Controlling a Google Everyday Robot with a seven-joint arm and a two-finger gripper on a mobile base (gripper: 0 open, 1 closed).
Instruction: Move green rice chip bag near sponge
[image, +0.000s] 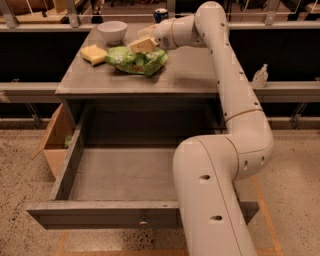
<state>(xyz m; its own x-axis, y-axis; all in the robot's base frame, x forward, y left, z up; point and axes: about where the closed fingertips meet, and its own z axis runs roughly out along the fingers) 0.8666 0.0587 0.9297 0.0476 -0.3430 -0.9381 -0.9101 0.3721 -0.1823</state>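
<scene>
The green rice chip bag (135, 61) is light green and wrinkly. It lies on the grey table top (190, 75), left of the middle. The sponge (94, 54) is a pale yellow block just left of the bag, with a small gap between them. My gripper (142, 45) is at the bag's upper edge, reaching in from the right and touching or just above it. The arm runs from the lower right up over the table.
A white bowl (112, 31) stands behind the sponge at the table's back left. A dark blue can (160, 15) stands at the back edge. The table's drawer (125, 175) is pulled wide open below. A cardboard box (55, 140) sits on the floor at left.
</scene>
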